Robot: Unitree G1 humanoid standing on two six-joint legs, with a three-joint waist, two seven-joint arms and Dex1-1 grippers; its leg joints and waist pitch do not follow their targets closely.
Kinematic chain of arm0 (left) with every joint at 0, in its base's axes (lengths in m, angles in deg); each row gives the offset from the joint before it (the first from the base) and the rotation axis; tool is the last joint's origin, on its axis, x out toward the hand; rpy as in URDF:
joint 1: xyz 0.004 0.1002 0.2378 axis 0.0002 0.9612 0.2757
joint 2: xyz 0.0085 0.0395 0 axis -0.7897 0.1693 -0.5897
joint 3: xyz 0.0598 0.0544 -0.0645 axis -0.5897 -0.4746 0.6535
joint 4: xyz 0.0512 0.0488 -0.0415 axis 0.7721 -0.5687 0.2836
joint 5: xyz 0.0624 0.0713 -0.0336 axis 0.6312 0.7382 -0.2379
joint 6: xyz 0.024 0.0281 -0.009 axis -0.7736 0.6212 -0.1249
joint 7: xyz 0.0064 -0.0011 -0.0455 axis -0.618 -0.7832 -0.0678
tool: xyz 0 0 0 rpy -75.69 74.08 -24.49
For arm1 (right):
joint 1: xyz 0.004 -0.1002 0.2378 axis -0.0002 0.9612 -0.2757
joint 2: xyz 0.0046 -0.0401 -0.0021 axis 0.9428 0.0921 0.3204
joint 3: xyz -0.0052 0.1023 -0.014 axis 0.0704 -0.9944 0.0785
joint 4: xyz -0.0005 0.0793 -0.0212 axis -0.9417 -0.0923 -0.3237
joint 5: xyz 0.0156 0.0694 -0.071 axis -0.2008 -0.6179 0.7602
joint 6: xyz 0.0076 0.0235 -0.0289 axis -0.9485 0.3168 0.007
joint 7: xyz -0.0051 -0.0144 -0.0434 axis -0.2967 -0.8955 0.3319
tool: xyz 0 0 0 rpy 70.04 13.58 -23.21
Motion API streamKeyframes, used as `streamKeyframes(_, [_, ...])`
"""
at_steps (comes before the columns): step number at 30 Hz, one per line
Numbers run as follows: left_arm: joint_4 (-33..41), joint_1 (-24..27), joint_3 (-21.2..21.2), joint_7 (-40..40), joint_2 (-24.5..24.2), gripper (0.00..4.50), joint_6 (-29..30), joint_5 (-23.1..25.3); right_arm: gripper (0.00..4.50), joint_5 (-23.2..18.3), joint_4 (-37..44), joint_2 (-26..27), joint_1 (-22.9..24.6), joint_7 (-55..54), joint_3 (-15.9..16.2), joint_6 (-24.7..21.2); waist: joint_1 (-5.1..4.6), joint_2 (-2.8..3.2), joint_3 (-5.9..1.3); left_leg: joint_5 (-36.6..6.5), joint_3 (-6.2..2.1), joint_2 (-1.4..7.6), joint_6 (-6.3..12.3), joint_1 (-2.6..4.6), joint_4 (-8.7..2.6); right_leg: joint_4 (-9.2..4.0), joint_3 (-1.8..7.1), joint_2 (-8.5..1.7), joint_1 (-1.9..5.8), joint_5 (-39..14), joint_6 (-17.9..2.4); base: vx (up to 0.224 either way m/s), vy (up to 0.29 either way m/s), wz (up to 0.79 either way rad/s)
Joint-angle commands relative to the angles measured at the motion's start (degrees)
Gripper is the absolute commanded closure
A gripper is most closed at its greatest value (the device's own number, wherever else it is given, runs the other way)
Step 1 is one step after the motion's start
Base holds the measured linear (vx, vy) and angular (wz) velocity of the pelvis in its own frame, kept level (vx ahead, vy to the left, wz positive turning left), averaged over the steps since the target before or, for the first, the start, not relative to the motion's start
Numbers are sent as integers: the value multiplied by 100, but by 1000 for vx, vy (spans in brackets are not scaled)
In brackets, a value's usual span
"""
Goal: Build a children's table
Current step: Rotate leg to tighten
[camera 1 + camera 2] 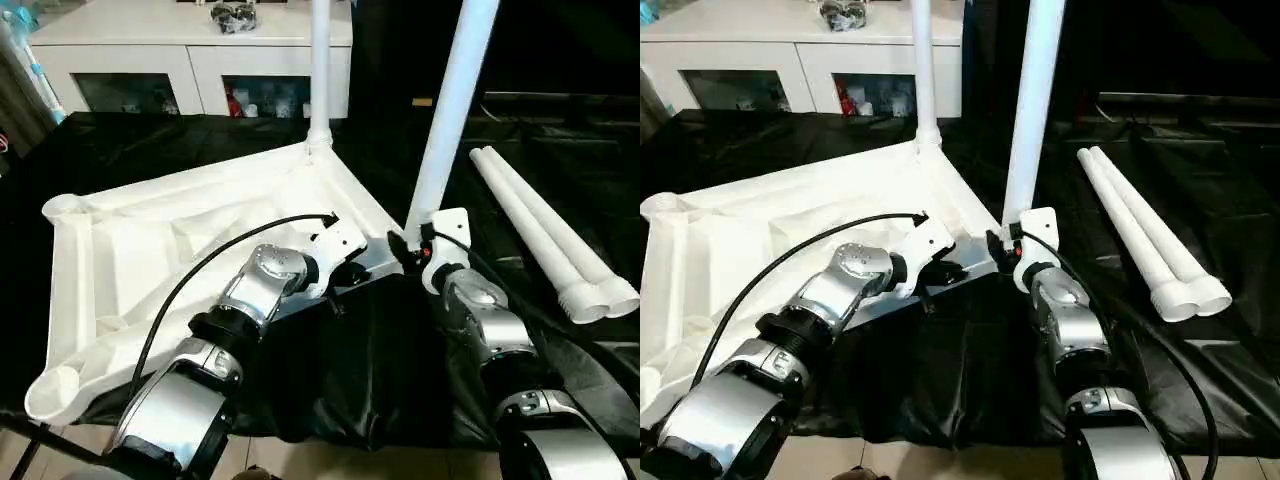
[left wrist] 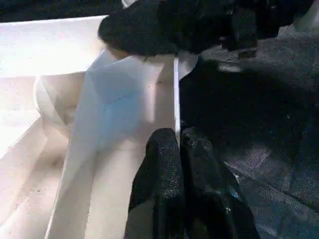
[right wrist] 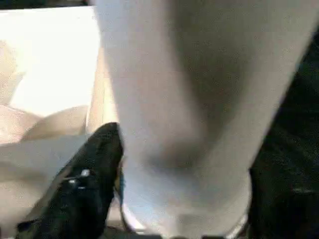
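The table top (image 1: 150,250) lies upside down. The left claw (image 2: 180,144) is shut tight and presses on the top's rim, just beside the near corner. The right claw (image 3: 174,189) hugs a leg (image 1: 455,110) that leans over that corner. Best to tip the leg straight up first, then push down. Two more legs (image 1: 560,240) wait off to the right claw's outer side.

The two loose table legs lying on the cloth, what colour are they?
White, both loose legs; clearest in the left eye view.
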Motion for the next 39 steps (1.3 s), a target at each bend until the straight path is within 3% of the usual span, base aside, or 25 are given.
streamKeyframes(1, [144, 14, -305, 297, 278, 450, -231, -12, 74, 63, -198, 380, 39, 426, 417, -74, 7, -60, -343, -1043, -150, 360, 435, 39, -405, -445, 342, -537, 242, -945, -1236, 0, 0, 0])
streamKeyframes(6, [304, 156, -385, 771, 28, 450, -421, -81, 54, 92, -117, 126, 120, 772, 464, 193, -1, -57, -357, -1012, -144, 363, 475, 31, -394, -424, 341, -547, 270, -774, -1301, 0, 0, 0])
streamKeyframes(12, [573, 368, -467, 1770, -478, 450, -670, -237, 54, -63, 692, -566, 596, 2612, 893, 299, 40, -50, -354, -876, -123, 383, 719, 8, -369, -387, 327, -525, 289, -418, -1371, 0, 0, 0])
streamKeyframes(17, [570, 362, -471, 2122, -724, 450, -770, -259, 54, -309, 1333, -1031, 921, 3861, 1175, 64, 113, -59, -332, -1131, -121, 403, 635, 47, -387, -449, 335, -534, 261, -1046, -1283, 0, 0, 0])
streamKeyframes(20, [538, 325, -468, 2437, -915, 450, -789, -271, 54, -526, 1801, -1387, 1138, 4641, 1364, -183, 145, -85, -332, -1090, -124, 401, 623, 42, -389, -451, 335, -533, 263, -1093, -1253, 0, 0, 0])
streamKeyframes(21, [537, 320, -480, 2505, -957, 450, -792, -274, 78, -582, 1909, -1451, 1184, 4793, 1407, -270, 165, -87, -335, -1051, -127, 403, 649, 43, -387, -441, 337, -534, 269, -1079, -1242, 0, 0, 0])
streamKeyframes(24, [534, 317, -509, 2619, -1038, 450, -812, -276, 91, -662, 2086, -1543, 1260, 5018, 1500, -432, 186, -71, -346, -960, -130, 411, 644, 41, -380, -431, 334, -545, 251, -1019, -1266, 0, 0, 0])
streamKeyframes(25, [532, 317, -511, 2642, -1053, 450, -821, -275, 114, -669, 2121, -1556, 1275, 5057, 1511, -463, 195, -76, -346, -959, -131, 408, 634, 37, -381, -431, 331, -543, 254, -1025, -1267, 0, 0, 0])
streamKeyframes(28, [508, 308, -501, 2725, -1112, 450, -863, -276, 114, -686, 2288, -1599, 1341, 5198, 1553, -592, 207, -76, -346, -966, -132, 410, 599, 42, -383, -434, 333, -548, 251, -1053, -1247, 0, 0, 0])
streamKeyframes(29, [494, 302, -497, 2738, -1131, 450, -885, -270, 139, -678, 2330, -1595, 1359, 5209, 1557, -603, 217, -76, -346, -975, -132, 410, 588, 44, -385, -434, 333, -545, 247, -1068, -1242, 0, 0, 0])
streamKeyframes(33, [477, 300, -476, 2737, -1151, 450, -911, -268, 153, -679, 2373, -1537, 1396, 5149, 1550, -581, 247, -73, -351, -966, -130, 413, 537, 54, -385, -430, 335, -546, 240, -1072, -1240, 0, 0, 0])
streamKeyframes(37, [478, 329, -414, 2560, -1073, 450, -840, -288, 176, -636, 2333, -1365, 1438, 4759, 1439, -491, 257, -78, -349, -964, -132, 410, 513, 54, -389, -431, 334, -551, 241, -1075, -1220, 0, 0, 0])
streamKeyframes(39, [432, 294, -333, 2282, -927, 450, -719, -312, 178, -538, 2080, -1097, 1350, 4121, 1236, -430, 227, -80, -331, -1091, -133, 403, 428, 58, -408, -460, 337, -558, 225, -1330, -1171, 0, 0, 0])
